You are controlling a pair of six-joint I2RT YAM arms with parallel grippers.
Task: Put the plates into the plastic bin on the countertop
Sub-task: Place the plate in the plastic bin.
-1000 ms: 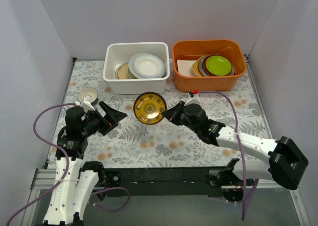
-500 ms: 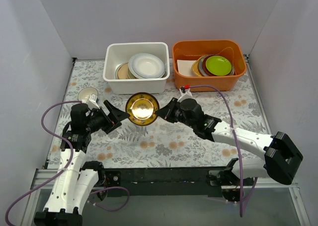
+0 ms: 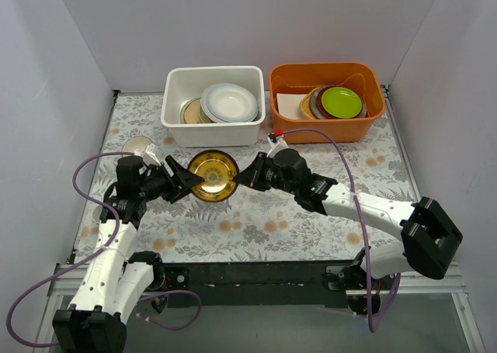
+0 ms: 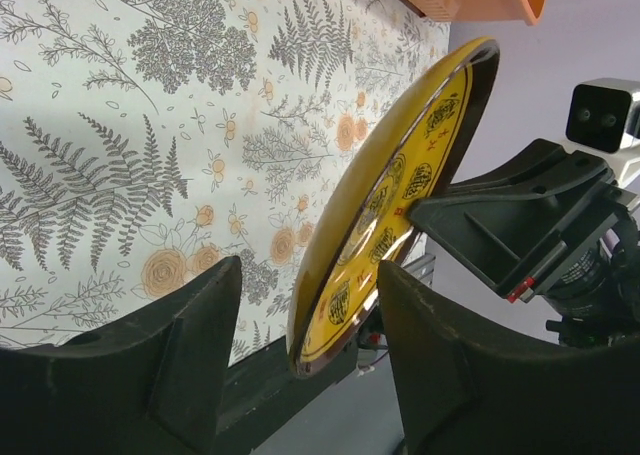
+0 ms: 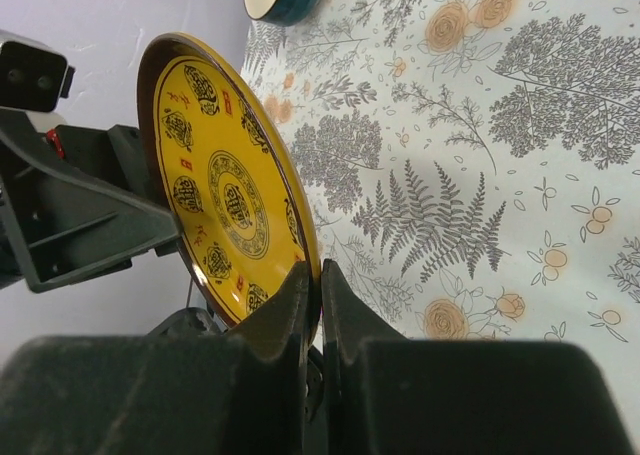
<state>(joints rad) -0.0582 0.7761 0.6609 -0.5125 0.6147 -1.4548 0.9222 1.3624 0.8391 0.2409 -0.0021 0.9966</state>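
Note:
A small dark-yellow patterned plate [image 3: 213, 175] is held above the fern-print countertop [image 3: 264, 221], in front of the white plastic bin [image 3: 213, 124]. My right gripper [image 3: 247, 174] is shut on the plate's right rim; the right wrist view shows the plate [image 5: 225, 185] pinched between its fingers. My left gripper [image 3: 182, 184] is open, and its jaws stand either side of the plate's left rim [image 4: 385, 210] and are closing. The bin holds a white plate [image 3: 230, 102] and a beige one [image 3: 191, 111].
An orange tub [image 3: 326, 126] at the back right holds a stack with a lime-green plate [image 3: 342, 101] on top. A small round dish [image 3: 138, 146] sits on the cloth at the far left. Grey walls enclose the table.
My right gripper has carried the yellow plate to the left. My left gripper has moved right, so its open jaws now straddle the plate's rim.

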